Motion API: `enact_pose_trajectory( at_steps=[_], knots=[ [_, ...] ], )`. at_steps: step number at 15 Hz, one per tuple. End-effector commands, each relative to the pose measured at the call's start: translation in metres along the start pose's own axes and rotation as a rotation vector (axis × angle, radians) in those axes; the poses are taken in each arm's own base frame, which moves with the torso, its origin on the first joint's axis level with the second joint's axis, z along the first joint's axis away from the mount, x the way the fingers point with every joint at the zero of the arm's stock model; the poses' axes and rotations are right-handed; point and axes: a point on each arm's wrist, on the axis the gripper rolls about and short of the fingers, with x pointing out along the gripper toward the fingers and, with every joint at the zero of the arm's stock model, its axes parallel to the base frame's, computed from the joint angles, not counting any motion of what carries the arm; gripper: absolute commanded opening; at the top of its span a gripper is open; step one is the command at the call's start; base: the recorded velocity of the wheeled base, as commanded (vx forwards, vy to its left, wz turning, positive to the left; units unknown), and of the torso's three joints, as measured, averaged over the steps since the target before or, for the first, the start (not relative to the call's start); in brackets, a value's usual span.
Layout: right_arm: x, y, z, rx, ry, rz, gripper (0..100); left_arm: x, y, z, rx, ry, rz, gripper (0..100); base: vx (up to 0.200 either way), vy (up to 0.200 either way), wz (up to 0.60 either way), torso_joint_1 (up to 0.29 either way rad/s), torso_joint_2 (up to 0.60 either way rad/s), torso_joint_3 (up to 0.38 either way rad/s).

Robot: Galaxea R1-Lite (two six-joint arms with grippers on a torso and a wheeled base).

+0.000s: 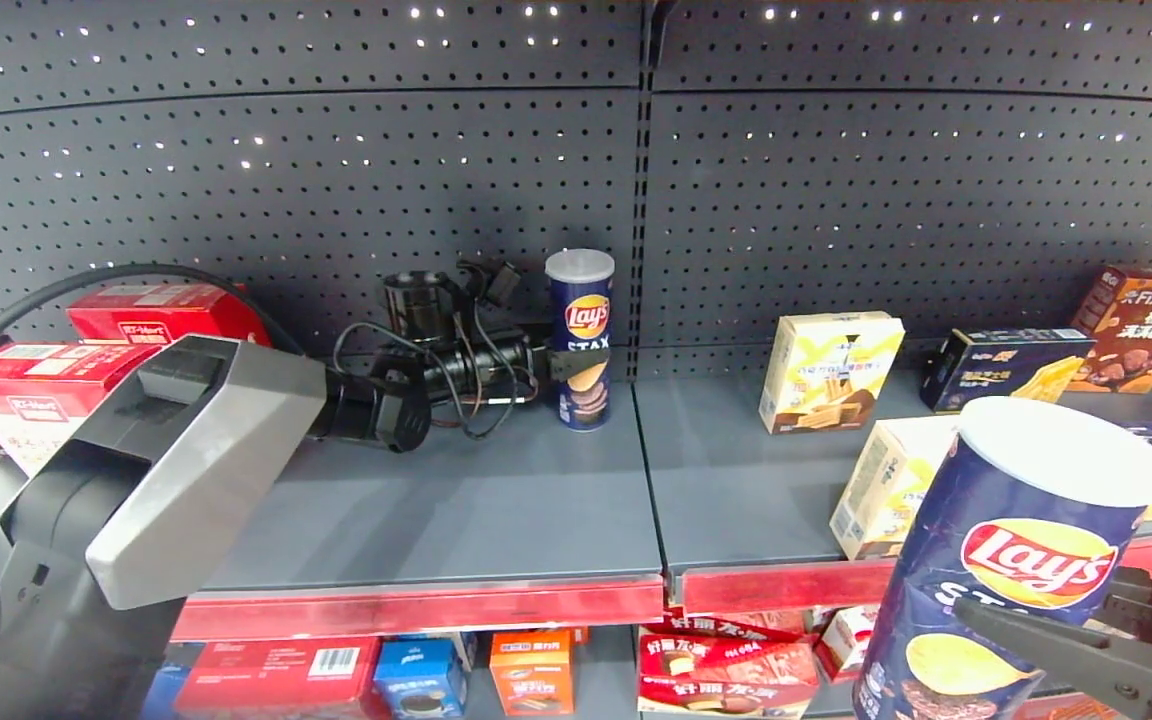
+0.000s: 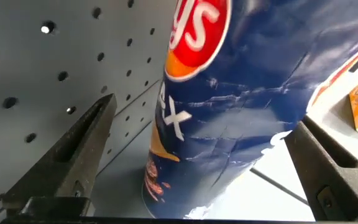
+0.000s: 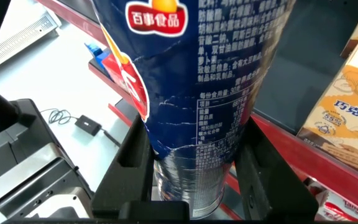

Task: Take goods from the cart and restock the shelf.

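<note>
A blue chips can [image 1: 581, 335] with a white lid stands upright at the back of the grey shelf [image 1: 456, 500], near the pegboard. My left gripper [image 1: 579, 366] is around its lower half and open; in the left wrist view the can [image 2: 229, 106] stands between the fingers [image 2: 73, 155], with a gap on one side. A second blue chips can [image 1: 1021, 550] hangs tilted in front of the shelf's right end, with my right gripper [image 1: 1026, 640] shut on its lower part. In the right wrist view both fingers [image 3: 129, 155] press against that can [image 3: 197, 81].
Red boxes [image 1: 136, 315] are stacked at the shelf's left. A yellow biscuit box [image 1: 826, 370], a dark blue box [image 1: 1006, 368], a brown box [image 1: 1141, 325] and a pale front box [image 1: 886, 485] stand right. The lower shelf holds packets [image 1: 536, 670].
</note>
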Motion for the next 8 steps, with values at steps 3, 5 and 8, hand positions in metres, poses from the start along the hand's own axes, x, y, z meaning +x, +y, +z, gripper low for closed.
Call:
enact_pose_trajectory(
  at_steps=[3,5,8],
  knots=[
    [0.000,-0.001,-0.001,0.002,0.002,-0.004,0,0.002,0.000,-0.001,0.003,-0.003,-0.003,0,0.000,0.000,0.00,0.000,0.00,0.000],
    [-0.002,0.000,-0.002,0.001,0.000,-0.004,0,0.009,-0.008,-0.004,-0.017,0.018,0.000,0,0.000,0.000,0.00,0.000,0.00,0.000],
    [-0.006,0.001,-0.005,0.002,-0.005,-0.005,0,0.010,-0.019,0.005,-0.012,0.014,0.037,0,0.000,0.000,0.00,0.000,0.00,0.000]
  ],
)
